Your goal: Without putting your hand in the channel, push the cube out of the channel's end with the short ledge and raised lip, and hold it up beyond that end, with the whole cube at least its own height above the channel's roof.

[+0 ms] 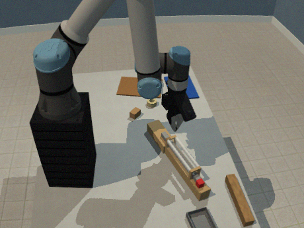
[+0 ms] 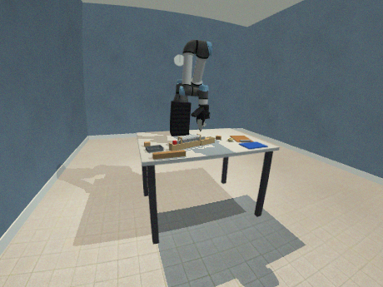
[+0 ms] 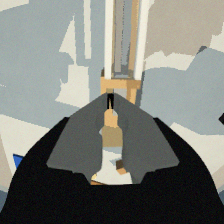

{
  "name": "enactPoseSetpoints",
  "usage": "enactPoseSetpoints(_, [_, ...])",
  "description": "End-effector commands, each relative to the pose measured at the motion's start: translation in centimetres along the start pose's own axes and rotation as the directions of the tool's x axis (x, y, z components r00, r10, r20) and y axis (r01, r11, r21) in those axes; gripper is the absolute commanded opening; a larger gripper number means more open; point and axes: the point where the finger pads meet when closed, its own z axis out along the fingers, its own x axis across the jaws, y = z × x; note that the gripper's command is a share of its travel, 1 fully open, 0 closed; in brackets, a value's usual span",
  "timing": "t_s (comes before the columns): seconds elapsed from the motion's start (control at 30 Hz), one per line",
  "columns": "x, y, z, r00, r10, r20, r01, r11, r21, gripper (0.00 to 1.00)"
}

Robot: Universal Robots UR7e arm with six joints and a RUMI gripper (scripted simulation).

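The wooden channel (image 1: pixel 175 156) (image 2: pixel 191 143) (image 3: pixel 121 82) lies diagonally on the white table (image 1: pixel 109 130) (image 2: pixel 208 153), with a clear roof over its middle. The red cube (image 1: pixel 199 183) (image 2: pixel 175 141) sits at the channel's near end, just outside the roofed part and against the end block. My gripper (image 1: pixel 175 127) (image 2: pixel 201 127) (image 3: pixel 109 94) is shut with nothing between its fingers. It hangs point down a little above the channel's far end, beside the tan end block (image 1: pixel 154 127). In the wrist view the channel runs away from the fingertips; the cube does not show there.
A small brown block (image 1: pixel 135 113) and a pale spool (image 1: pixel 151 102) lie behind the channel. An orange mat (image 1: pixel 129 86) (image 2: pixel 240 138) and a blue mat (image 1: pixel 192 91) (image 2: pixel 253 145) lie at the far edge. A wooden plank (image 1: pixel 239 199) (image 2: pixel 168 155) and a grey tray (image 1: pixel 200 219) (image 2: pixel 154 148) lie near the cube's end. The black pedestal (image 1: pixel 63 140) stands left.
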Motion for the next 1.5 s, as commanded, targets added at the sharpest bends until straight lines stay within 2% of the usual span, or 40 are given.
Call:
enactPoseSetpoints(0.0, [-0.8,-4.4,0.2,1.000,-0.002,-0.001,0.002,1.000,-0.004,0.00])
enactPoseSetpoints(0.3, [0.3,-18.1,0.2,1.000,-0.001,0.000,0.001,1.000,-0.005,0.00])
enactPoseSetpoints(0.4, [1.1,-21.1,0.2,1.000,-0.001,0.000,0.001,1.000,-0.006,0.00])
enactPoseSetpoints(0.5, [1.7,-22.8,0.1,1.000,-0.001,0.000,0.001,1.000,-0.006,0.00])
enactPoseSetpoints(0.73, [1.9,-23.5,0.1,1.000,-0.001,0.000,0.001,1.000,-0.006,0.00])
enactPoseSetpoints(0.77, [1.9,-23.5,0.1,1.000,-0.001,0.000,0.001,1.000,-0.006,0.25])
enactPoseSetpoints(1.47, [1.9,-23.5,0.1,1.000,-0.001,0.000,0.001,1.000,-0.006,0.25])
